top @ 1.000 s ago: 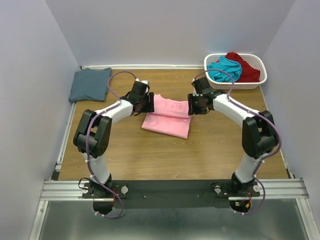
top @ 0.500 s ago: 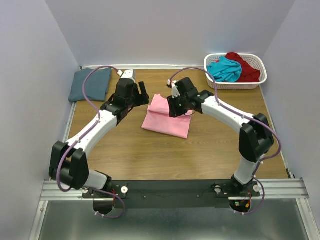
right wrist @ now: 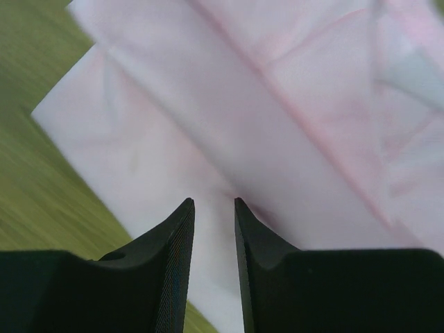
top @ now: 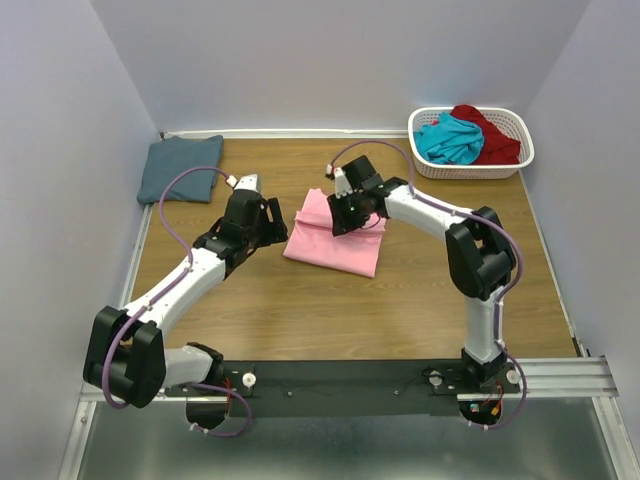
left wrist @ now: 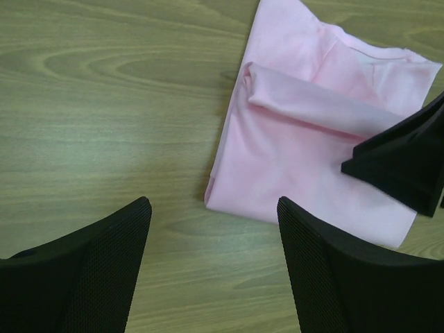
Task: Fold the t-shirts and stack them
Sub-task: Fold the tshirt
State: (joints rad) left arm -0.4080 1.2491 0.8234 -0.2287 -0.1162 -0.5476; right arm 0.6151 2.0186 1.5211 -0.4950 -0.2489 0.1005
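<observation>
The light pink t-shirt (top: 335, 243) lies partly folded in the middle of the table. It also shows in the left wrist view (left wrist: 291, 159) and fills the right wrist view (right wrist: 229, 104). My right gripper (top: 344, 217) (right wrist: 214, 201) is low over the shirt's left half, jaws nearly closed and empty. My left gripper (top: 277, 219) (left wrist: 211, 205) is open and empty just left of the shirt's edge. The slate blue-grey t-shirt (top: 180, 168) lies folded at the back left. The teal t-shirt (top: 448, 140) and the dark red t-shirt (top: 492, 135) lie bunched in the basket.
The white slotted basket (top: 472, 171) stands at the back right corner. Walls close in the table on the left, back and right. Bare wood (top: 330, 310) lies between the pink shirt and the arm bases.
My right gripper moved leftward across the shirt. My left gripper let go, swung away and is now raised beside the shirt's left edge.
</observation>
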